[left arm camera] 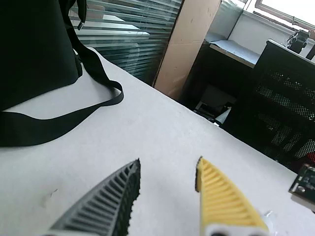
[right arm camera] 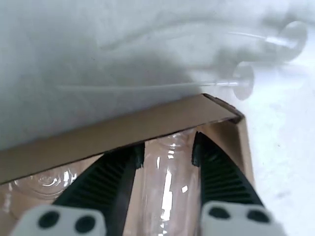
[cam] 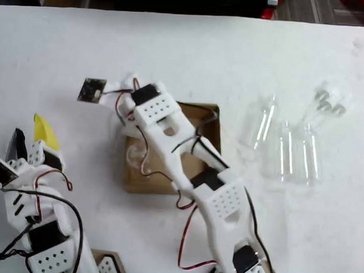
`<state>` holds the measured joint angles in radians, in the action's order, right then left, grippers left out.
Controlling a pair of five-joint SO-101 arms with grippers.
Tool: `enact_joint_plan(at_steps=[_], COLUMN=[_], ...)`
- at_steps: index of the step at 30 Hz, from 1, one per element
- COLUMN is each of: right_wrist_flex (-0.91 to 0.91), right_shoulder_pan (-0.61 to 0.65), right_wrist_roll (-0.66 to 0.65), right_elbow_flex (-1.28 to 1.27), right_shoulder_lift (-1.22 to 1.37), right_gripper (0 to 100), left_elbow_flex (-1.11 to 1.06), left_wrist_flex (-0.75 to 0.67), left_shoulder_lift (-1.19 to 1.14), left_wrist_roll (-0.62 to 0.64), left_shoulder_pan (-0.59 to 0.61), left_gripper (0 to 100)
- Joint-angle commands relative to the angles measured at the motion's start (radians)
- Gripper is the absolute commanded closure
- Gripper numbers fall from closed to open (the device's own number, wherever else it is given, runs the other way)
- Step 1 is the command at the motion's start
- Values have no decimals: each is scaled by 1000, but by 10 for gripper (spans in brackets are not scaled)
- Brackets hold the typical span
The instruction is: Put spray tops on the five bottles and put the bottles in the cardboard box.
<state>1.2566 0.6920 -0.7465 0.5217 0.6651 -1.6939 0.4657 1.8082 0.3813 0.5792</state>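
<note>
White table point(cam: 234, 48): cardboard box point(cam: 200, 112), perhaps three bottles point(cam: 284, 154).

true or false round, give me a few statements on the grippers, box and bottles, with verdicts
1. The left gripper is open. True.
2. The box is empty. False: a clear bottle is in it.
3. The right gripper is over the box. True.
4. Every bottle is in the box. False: loose bottles sit on the table beside it.
</note>
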Motion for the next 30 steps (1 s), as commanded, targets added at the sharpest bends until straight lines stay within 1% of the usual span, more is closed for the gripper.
enact_joint_plan(at_steps=[1, 4, 8, 9, 15, 19, 24, 27, 30], right_wrist_flex=[-13, -10, -10, -12, -18, -5, 102, 199, 262], right_shoulder_pan=[-30, -30, -24, -22, -22, -31, -42, -45, -56], right_wrist_roll=[-11, -11, -11, -11, -11, -11, -11, -11, -5], right_elbow_flex=[38, 37, 38, 38, 44, 129, 316, 436, 557], right_shoulder_lift=[-12, -12, -12, -12, 28, 94, 140, 142, 143], right_gripper=[858, 854, 767, 766, 823, 837, 990, 961, 982], left_elbow_flex=[3, 3, 3, 3, 3, 3, 3, 3, 3], left_wrist_flex=[-21, -21, -21, -21, -21, -21, -21, -21, -21], left_shoulder_lift=[8, 8, 8, 8, 8, 8, 8, 8, 8], left_wrist_roll=[11, 11, 11, 11, 11, 11, 11, 11, 11], left_shoulder_pan=[8, 8, 8, 8, 8, 8, 8, 8, 8], left_gripper=[819, 819, 819, 819, 819, 819, 819, 819, 819])
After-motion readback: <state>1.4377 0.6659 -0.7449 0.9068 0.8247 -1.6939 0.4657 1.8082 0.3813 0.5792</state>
